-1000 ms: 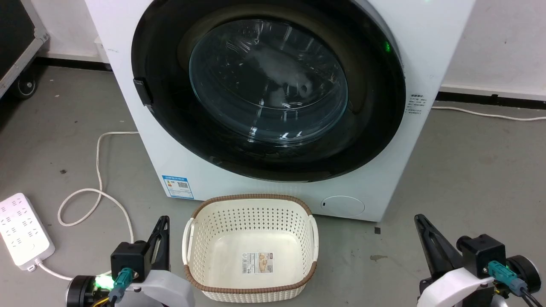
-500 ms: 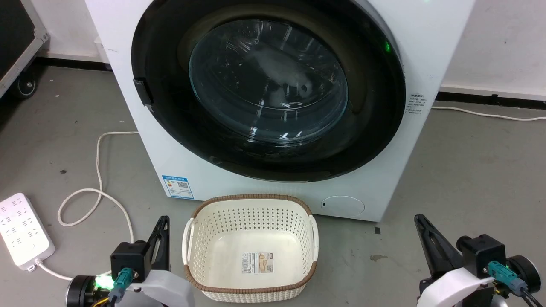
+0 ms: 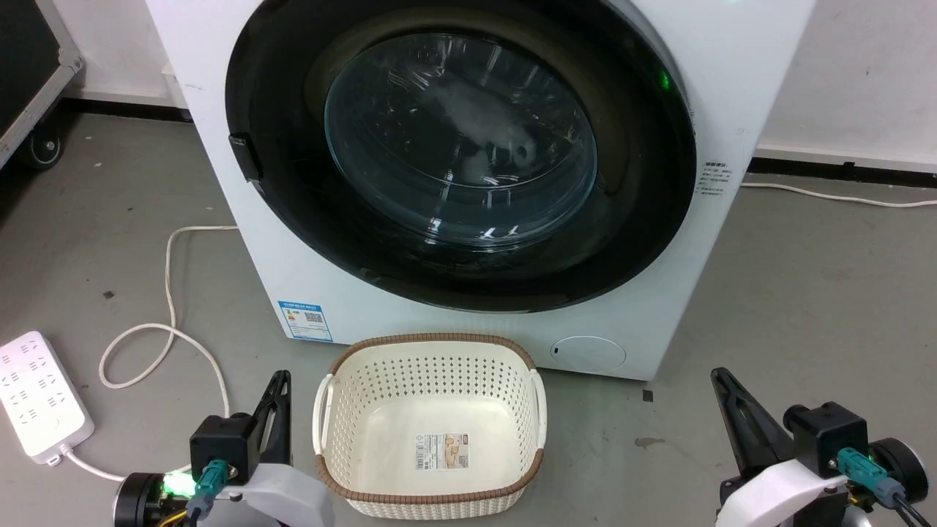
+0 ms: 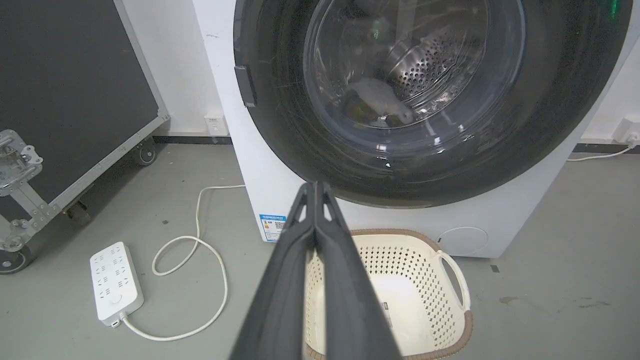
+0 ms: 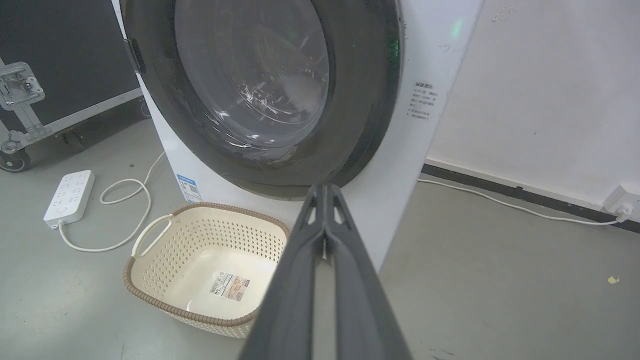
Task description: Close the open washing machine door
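Nothing is changing from a second ago: the washing machine door [image 3: 461,154] is sitting seemingly flush on the washing machine [image 3: 644,322], upper centre of the frame. The left gripper [image 3: 278,395] and right gripper [image 3: 726,391] are resting pressed together, empty, at the lower corners. The task is looking finished.

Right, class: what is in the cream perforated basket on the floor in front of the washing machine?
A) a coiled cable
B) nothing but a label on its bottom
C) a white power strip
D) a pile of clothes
B: in the head view the basket holds no laundry, just a label flat on its bottom; the power strip and cable lie on the floor to its left.
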